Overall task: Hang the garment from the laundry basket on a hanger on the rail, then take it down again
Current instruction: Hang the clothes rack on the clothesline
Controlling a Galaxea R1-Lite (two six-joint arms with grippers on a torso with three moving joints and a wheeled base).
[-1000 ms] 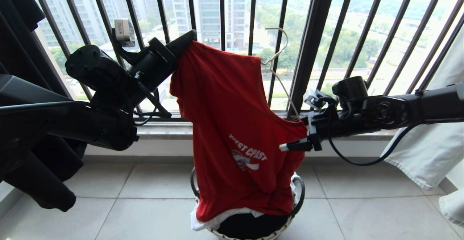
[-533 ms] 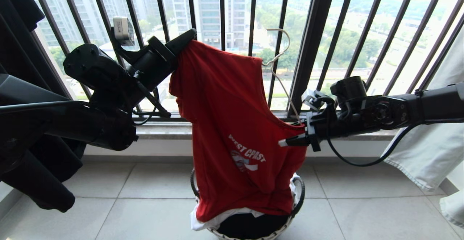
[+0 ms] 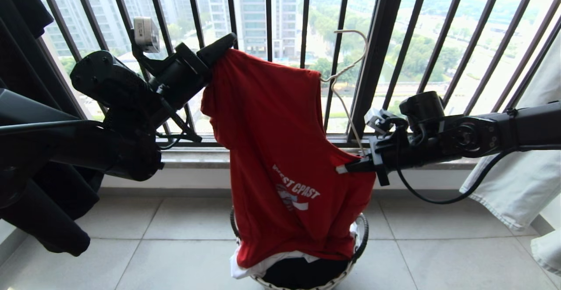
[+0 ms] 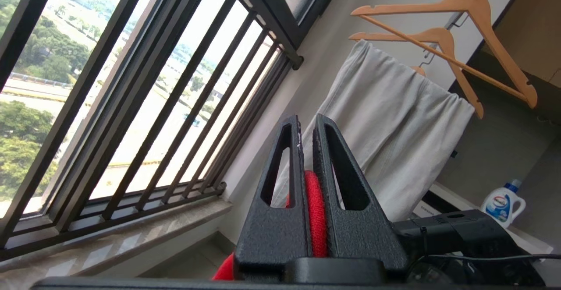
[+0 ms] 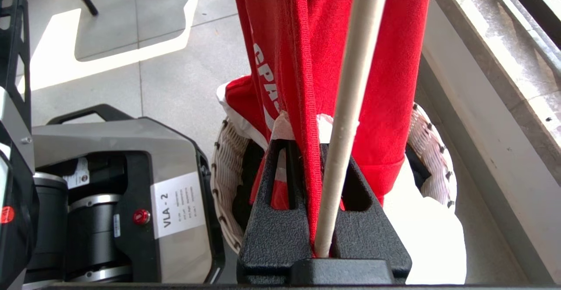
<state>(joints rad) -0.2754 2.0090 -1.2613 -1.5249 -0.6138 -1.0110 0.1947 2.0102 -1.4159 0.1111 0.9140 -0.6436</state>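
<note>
floor [image 3: 175,255]: grey tiles | window bars [image 3: 268,14] | stone sill [image 3: 197,157]

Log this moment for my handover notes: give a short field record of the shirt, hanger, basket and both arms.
garment: red T-shirt, lifted and stretched between both arms, its lower part draped into the basket
left gripper: shut on the shirt's upper edge, by the window bars
right gripper: jaws shut on the hanger rod and red cloth together
hanger: off-white, hook up, one arm inside the shirt, not on a rail
laundry basket: on the floor tiles, white and black clothes inside
</note>
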